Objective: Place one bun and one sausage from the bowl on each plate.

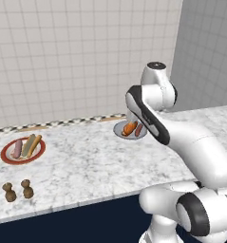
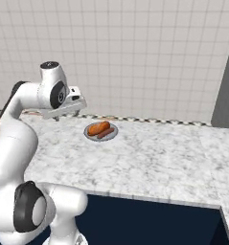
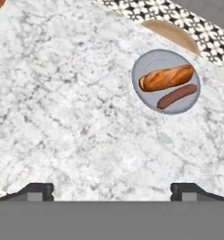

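The grey-blue plate [image 1: 122, 133] [image 2: 113, 132] [image 3: 146, 63] sits near the back of the marble counter with one bun [image 1: 129, 128] [image 2: 98, 128] [image 3: 166, 78] and one sausage [image 1: 138, 129] [image 2: 105, 134] [image 3: 177, 96] on it. At the left, the red-rimmed plate [image 1: 5, 158] carries a sausage [image 1: 17, 148] and long buns [image 1: 32, 144]. My gripper [image 2: 68, 114] [image 3: 112, 190] hovers above the counter, left of the grey-blue plate, open with nothing between its fingertips [image 3: 38, 190]. The bowl is out of view.
Two small brown shakers [image 1: 9, 192] [image 1: 27, 189] stand near the counter's front left edge. A flat tan disc [image 3: 172, 33] lies against the tiled back wall behind the grey-blue plate. Bare marble stretches between the two plates.
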Available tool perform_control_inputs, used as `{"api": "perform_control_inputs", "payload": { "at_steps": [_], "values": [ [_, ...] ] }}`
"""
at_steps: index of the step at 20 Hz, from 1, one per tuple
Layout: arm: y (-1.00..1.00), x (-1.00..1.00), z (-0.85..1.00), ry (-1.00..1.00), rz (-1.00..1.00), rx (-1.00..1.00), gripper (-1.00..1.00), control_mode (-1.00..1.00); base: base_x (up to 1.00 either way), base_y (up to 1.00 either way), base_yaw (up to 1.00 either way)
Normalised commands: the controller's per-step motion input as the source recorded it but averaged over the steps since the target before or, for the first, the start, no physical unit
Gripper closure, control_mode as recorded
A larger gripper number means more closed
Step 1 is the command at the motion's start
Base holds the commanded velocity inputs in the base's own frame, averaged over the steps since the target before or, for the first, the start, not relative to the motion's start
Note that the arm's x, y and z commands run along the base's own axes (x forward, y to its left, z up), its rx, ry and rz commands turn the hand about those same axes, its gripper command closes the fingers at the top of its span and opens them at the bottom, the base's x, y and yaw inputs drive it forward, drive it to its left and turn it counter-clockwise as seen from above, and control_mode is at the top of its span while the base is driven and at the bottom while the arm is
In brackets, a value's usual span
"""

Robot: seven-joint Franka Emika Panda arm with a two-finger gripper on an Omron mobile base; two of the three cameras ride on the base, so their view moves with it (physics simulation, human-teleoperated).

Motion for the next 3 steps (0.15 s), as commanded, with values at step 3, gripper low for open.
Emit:
{"api": "perform_control_inputs", "payload": {
  "at_steps": [3],
  "values": [
    [-0.23,-1.0,-0.68,-0.01,0.02,0.0,-1.0,-1.0,0.0,0.0,0.0]
  ]
}}
